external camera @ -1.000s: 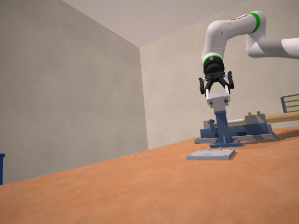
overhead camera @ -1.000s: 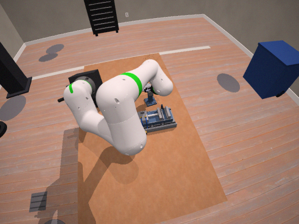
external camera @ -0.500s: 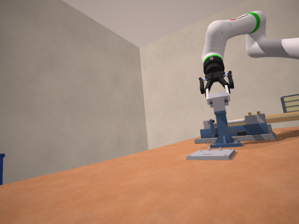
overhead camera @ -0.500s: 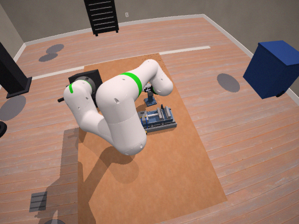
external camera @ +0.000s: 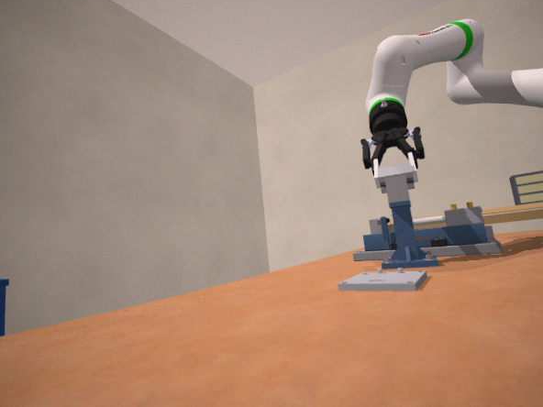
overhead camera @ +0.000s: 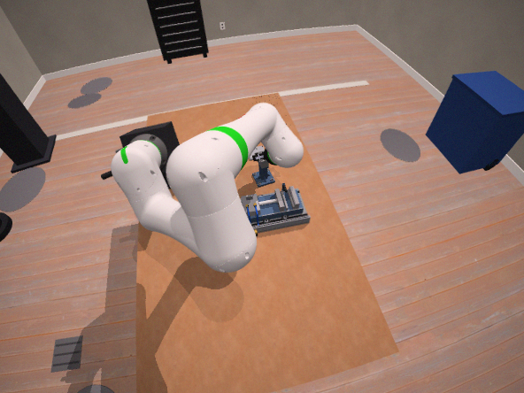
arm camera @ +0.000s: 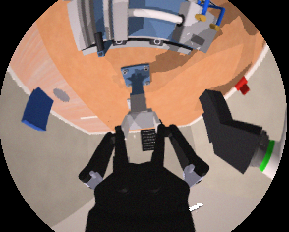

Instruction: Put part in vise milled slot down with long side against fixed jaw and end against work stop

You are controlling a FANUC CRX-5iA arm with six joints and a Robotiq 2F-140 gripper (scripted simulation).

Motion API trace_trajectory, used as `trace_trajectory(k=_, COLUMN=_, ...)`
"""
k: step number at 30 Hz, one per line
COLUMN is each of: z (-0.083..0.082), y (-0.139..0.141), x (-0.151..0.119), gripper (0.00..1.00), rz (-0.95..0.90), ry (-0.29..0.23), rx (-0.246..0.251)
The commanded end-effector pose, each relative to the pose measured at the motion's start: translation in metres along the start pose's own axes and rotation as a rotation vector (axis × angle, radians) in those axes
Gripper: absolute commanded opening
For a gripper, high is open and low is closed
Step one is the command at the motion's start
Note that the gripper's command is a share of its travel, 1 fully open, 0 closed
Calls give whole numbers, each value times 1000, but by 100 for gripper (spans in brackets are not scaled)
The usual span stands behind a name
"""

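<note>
The part [external camera: 395, 174] is a light grey block lying on top of the blue V-block stand [external camera: 404, 229]. My gripper [external camera: 395, 169] points straight down over it and is shut on the part, one white finger pad on each side. In the wrist view the part [arm camera: 143, 120] shows between the fingers, with the V-block [arm camera: 138, 81] below it. The grey infeed plate [external camera: 383, 280] lies empty on the mat in front of the stand. The vise [external camera: 440, 236] stands behind the stand with its jaws open; it also shows in the overhead view [overhead camera: 278, 205] and at the top of the wrist view [arm camera: 144, 15].
The arm's white links hang over the mat left of the vise [overhead camera: 208, 186]. A black base block [overhead camera: 150, 139] sits at the mat's left edge. A blue box [overhead camera: 480, 121] and a black rack [overhead camera: 177, 19] stand far off on the floor.
</note>
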State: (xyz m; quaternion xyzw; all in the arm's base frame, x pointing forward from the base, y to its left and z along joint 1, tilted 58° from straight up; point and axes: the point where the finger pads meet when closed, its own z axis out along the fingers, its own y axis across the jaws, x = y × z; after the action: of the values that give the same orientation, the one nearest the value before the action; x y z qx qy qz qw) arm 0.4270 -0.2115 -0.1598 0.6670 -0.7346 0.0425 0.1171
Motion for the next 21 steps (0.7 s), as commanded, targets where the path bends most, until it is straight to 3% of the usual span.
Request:
trace_trajectory(k=1, z=-1, y=0, x=-1, gripper=0, rz=0, ry=0, rx=0)
trace_trajectory(k=21, z=-9, y=0, x=-9, gripper=0, rz=0, ry=0, rx=0)
